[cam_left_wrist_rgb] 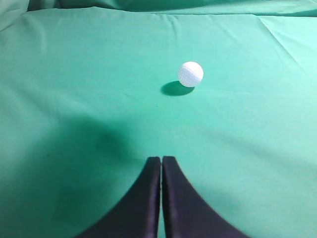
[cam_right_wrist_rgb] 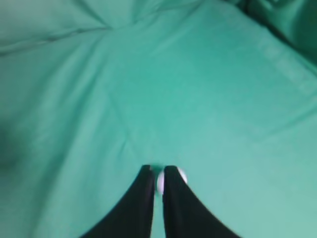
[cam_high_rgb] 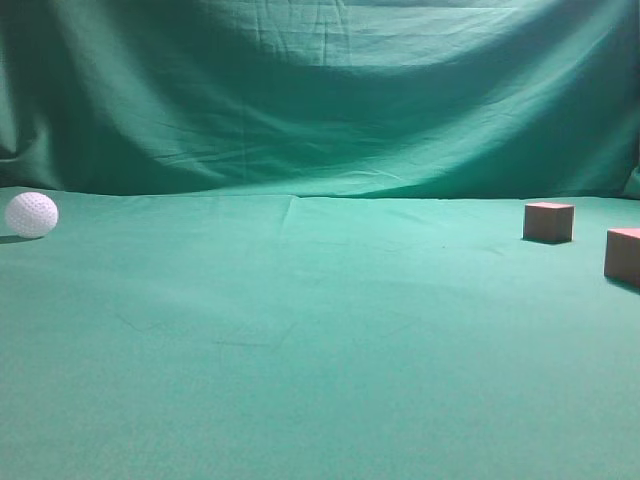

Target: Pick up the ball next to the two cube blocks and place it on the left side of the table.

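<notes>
The white dimpled ball [cam_high_rgb: 31, 214] rests on the green table [cam_high_rgb: 300, 350] at the far left edge of the exterior view. The two reddish-brown cube blocks, one [cam_high_rgb: 548, 221] and the other [cam_high_rgb: 623, 255], stand far from it at the right. Neither gripper shows in the exterior view. In the left wrist view the ball [cam_left_wrist_rgb: 190, 74] lies on the cloth well ahead of my left gripper [cam_left_wrist_rgb: 161, 158], which is shut and empty. In the right wrist view my right gripper [cam_right_wrist_rgb: 157, 169] is shut with a thin slit. A white bit of the ball [cam_right_wrist_rgb: 159, 182] shows beyond its tips, mostly hidden.
The green backdrop [cam_high_rgb: 320, 100] hangs behind the table. Wrinkled green cloth [cam_left_wrist_rgb: 74, 74] lies round the ball. The nearer cube is cut off by the right edge of the exterior view.
</notes>
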